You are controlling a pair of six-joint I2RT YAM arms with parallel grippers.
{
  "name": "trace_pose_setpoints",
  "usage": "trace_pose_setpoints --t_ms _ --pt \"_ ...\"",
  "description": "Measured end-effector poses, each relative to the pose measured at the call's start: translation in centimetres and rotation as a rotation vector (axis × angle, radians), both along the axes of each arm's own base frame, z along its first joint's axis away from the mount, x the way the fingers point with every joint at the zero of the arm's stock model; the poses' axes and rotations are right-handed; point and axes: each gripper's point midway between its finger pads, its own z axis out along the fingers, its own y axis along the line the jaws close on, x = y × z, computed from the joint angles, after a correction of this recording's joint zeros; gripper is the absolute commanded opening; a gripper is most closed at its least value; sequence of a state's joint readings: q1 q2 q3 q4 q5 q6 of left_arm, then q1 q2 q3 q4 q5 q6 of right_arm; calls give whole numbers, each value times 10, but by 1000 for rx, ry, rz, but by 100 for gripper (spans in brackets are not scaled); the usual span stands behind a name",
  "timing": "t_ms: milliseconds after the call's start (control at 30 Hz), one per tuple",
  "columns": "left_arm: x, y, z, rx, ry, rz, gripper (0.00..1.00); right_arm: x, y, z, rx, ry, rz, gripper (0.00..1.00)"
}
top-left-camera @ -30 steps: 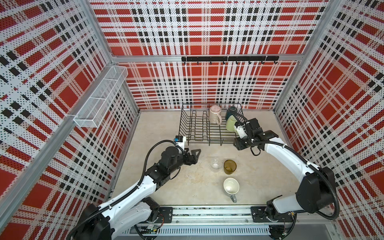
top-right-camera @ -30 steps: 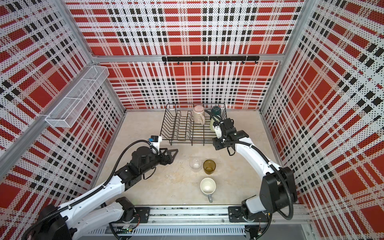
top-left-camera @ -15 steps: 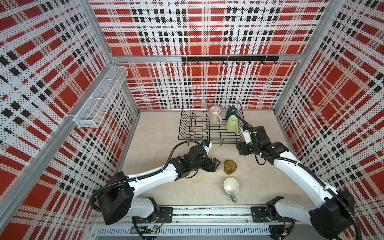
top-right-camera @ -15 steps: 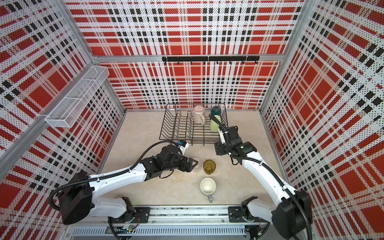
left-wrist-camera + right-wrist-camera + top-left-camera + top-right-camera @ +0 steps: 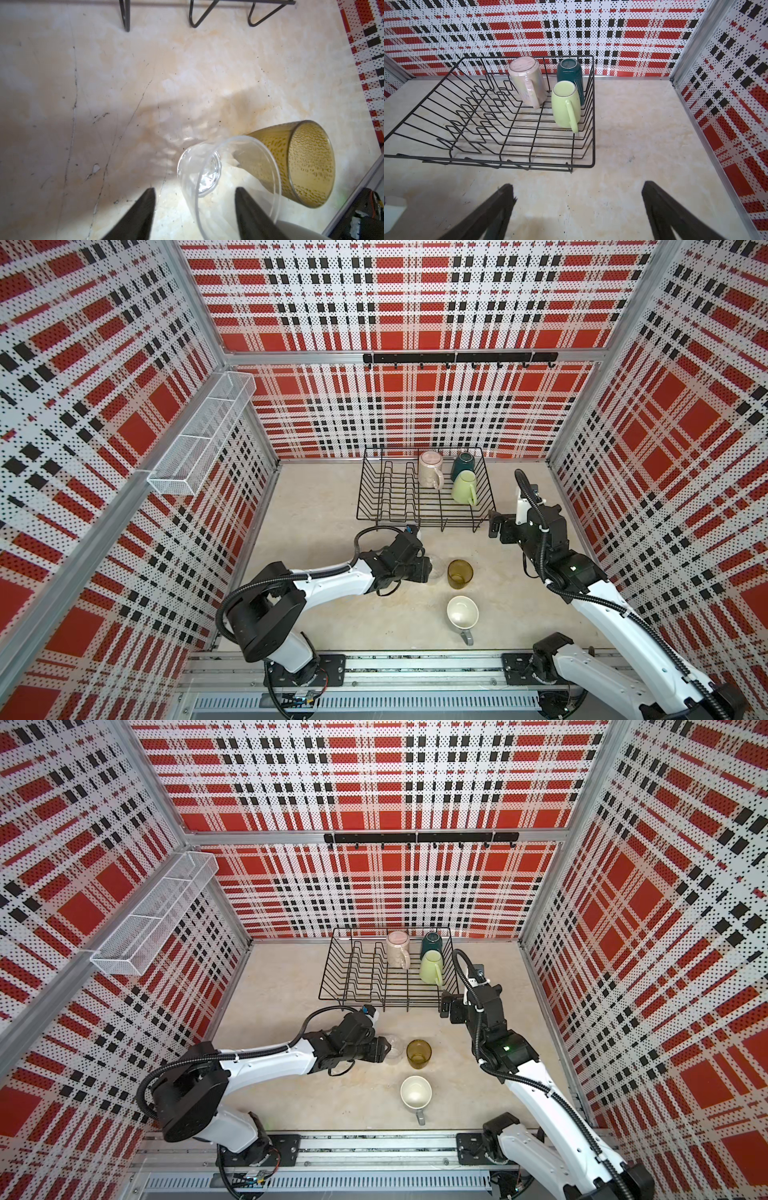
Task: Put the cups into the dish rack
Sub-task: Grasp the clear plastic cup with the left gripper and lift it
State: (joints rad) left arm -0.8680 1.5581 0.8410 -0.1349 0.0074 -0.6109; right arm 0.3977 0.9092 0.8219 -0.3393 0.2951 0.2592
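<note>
Three mugs (image 5: pixel 463 491) upturned at right end of dish rack (image 5: pixel 449 519), left gripper (image 5: pixel 195 188) jaws apart astride wall of clear glass (image 5: pixel 207 176) on table (image 5: pixel 316 522), amber tumbler (image 5: pixel 460 573) crowding just beside, grey mug (image 5: pixel 462 612) near, right gripper (image 5: pixel 577 184) spread wide, empty, off rack's corner.

At the front of the surface (image 5: pixel 291 986), my left gripper (image 5: pixel 384 1048) meets the clear glass (image 5: pixel 394 1051), which stands just beside the amber tumbler (image 5: pixel 418 1053). A grey mug (image 5: pixel 415 1092) sits upright nearer the rail. In the dish rack (image 5: pixel 357 973), a pink mug (image 5: pixel 398 949), teal mug (image 5: pixel 432 941) and green mug (image 5: pixel 431 968) cluster at the right end. My right gripper (image 5: pixel 448 1004) hovers by the rack's near right corner.
</note>
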Motion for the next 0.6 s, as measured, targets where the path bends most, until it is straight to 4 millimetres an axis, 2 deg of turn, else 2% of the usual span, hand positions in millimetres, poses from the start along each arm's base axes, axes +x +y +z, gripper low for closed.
trace_pose_setpoints --t_ms 33,100,267,500,600 --pt "1 0 0 -5 8 5 28 0 1 0 5 -1 7 100" --pt "4 3 0 -13 18 19 16 0 5 1 16 -2 23 100" --pt "11 12 -3 -23 36 44 18 1 17 4 43 3 82 100" --pt "11 18 -9 -12 46 55 19 6 32 8 70 16 147 100" --pt "12 19 -9 -7 41 56 16 6 35 5 74 25 161 100"
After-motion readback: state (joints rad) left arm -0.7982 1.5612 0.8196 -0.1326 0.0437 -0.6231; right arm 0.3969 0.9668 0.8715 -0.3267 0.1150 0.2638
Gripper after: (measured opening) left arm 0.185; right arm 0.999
